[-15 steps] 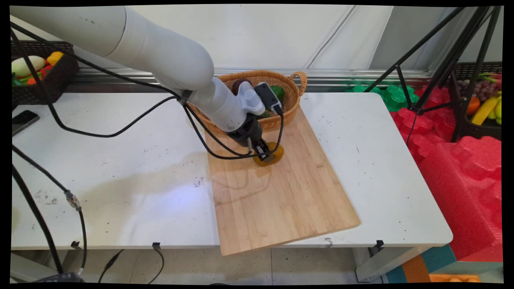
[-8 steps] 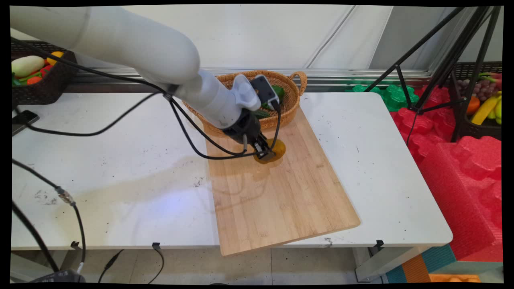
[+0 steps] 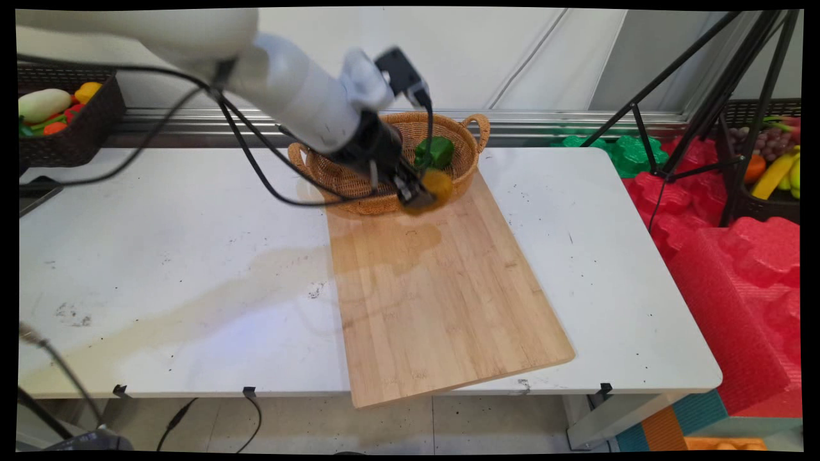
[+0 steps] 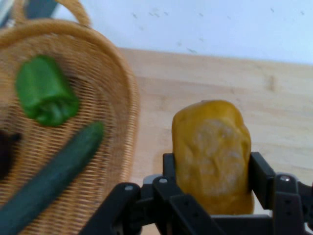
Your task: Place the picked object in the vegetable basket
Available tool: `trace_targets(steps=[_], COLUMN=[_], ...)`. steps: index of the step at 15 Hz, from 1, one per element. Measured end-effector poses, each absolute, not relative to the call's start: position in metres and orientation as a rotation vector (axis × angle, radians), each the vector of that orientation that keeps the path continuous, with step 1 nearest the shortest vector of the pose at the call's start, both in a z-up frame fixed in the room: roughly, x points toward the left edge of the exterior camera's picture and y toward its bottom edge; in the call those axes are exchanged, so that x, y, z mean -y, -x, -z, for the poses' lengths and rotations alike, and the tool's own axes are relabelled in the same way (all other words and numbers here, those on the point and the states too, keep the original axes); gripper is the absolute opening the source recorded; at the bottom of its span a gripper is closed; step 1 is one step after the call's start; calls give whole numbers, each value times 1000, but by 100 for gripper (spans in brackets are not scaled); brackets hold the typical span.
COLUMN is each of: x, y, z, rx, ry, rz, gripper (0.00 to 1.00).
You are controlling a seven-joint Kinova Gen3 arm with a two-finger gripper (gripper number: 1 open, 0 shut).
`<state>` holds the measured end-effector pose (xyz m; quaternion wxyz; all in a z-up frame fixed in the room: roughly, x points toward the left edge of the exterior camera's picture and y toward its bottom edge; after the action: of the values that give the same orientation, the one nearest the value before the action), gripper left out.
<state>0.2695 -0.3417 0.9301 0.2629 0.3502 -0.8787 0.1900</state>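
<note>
My gripper (image 3: 419, 192) (image 4: 212, 183) is shut on a yellow-orange potato-like piece (image 3: 435, 187) (image 4: 212, 154), held in the air above the far end of the wooden cutting board (image 3: 442, 301) (image 4: 220, 78), just by the near rim of the wicker basket (image 3: 346, 182) (image 4: 117, 88). In the basket lie a green bell pepper (image 3: 435, 152) (image 4: 44, 93), a dark green cucumber (image 4: 49, 176) and a dark item (image 4: 6, 152) at the edge of the hand view.
A dark basket of vegetables (image 3: 64, 121) stands at the table's far left. A tripod (image 3: 711, 96), red and green foam pieces (image 3: 724, 256) and a crate of fruit (image 3: 772, 166) are to the right of the white table (image 3: 615, 269).
The gripper has lifted the yellow piece off the cutting board and carried it up toward the basket's near rim. The arm has risen and uncovered the green pepper in the basket.
</note>
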Motion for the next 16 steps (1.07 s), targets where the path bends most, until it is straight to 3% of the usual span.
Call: trace_targets(steps=[4,8,12,16], x=[352,373,400,443], y=[-291,-311,-322,-329], z=[-969,-983,-979,-953], rx=[2325,2307,2308,2338], ry=[-994,-1036,-1062,-1100], rz=[-626,-717,-759,-761], gripper=[0,0,0,0])
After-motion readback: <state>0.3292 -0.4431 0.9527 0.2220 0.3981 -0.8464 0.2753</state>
